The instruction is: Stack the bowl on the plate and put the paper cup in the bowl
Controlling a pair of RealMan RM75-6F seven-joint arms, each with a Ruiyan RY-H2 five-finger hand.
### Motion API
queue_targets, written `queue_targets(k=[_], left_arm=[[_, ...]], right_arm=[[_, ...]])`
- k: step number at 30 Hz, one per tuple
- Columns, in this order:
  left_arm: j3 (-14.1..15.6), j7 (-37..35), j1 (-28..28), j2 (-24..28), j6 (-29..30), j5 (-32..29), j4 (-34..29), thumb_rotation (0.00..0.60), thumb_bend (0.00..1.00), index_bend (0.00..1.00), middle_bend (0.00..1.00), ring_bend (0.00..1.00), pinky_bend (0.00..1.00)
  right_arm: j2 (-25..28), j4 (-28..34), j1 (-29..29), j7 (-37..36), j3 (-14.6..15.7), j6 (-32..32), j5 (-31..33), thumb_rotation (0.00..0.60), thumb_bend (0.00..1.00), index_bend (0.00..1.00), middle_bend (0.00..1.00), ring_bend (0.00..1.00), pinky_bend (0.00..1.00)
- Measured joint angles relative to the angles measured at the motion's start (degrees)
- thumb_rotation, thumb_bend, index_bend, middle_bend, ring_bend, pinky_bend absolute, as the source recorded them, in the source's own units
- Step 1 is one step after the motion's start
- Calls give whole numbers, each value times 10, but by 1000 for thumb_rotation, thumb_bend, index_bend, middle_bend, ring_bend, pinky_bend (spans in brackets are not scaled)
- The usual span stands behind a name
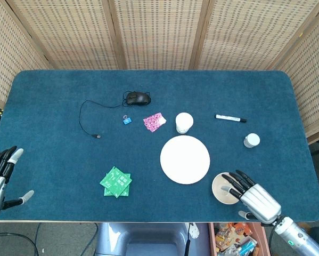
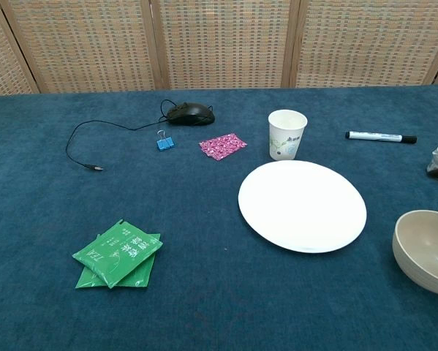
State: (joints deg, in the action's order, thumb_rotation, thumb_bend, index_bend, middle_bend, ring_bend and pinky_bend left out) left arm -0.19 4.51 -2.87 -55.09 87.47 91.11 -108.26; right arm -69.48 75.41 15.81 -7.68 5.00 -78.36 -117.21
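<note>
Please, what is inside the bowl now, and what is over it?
The bowl looks empty in the chest view. In the head view, the right hand hangs over its right side with spread fingers, hiding that part. Whether they touch it cannot be told.

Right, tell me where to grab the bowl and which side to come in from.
Probably grip the bowl by its rim on the right, near-edge side, coming from above. It sits upright with its mouth open, so one finger can go inside the wall and the thumb outside. The right hand hovers over that side with fingers spread, and the plate lies clear to the bowl's left.
</note>
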Motion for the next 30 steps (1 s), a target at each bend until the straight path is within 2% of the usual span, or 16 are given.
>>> queue_targets(k=[7, 12, 15, 19, 23, 30], left_arm=[[-3, 0, -2, 0, -5, -8, 1, 600, 0, 0, 0, 0, 0], [-4, 0, -4, 1, -8, -12, 0, 600, 0, 0, 0, 0, 0], [-3, -1, -3, 1, -7, -9, 0, 600, 0, 0, 0, 0, 0], [-2, -3, -3, 2, -8, -8, 0, 600, 0, 0, 0, 0, 0], [-3, -9, -4, 4, -8, -13, 1, 600, 0, 0, 0, 0, 0], [-4, -15, -5, 7, -10, -15, 2, 600, 0, 0, 0, 0, 0]], right_arm=[[-43, -44, 30, -5, 14, 32, -4, 600, 0, 209, 0, 0, 0], [-50, -61, 34, -8, 22, 47, 10, 600, 22, 296, 0, 0, 0], [-58, -74, 36, -11, 28, 55, 19, 600, 137, 373, 0, 0, 0], [-70, -85, 39, -23, 33, 61, 31, 600, 319, 428, 0, 0, 0], [-81, -95, 42, -30, 35, 61, 39, 600, 440, 487, 0, 0, 0], [-97, -114, 42, -40, 36, 38, 46, 600, 489, 540, 0, 0, 0]])
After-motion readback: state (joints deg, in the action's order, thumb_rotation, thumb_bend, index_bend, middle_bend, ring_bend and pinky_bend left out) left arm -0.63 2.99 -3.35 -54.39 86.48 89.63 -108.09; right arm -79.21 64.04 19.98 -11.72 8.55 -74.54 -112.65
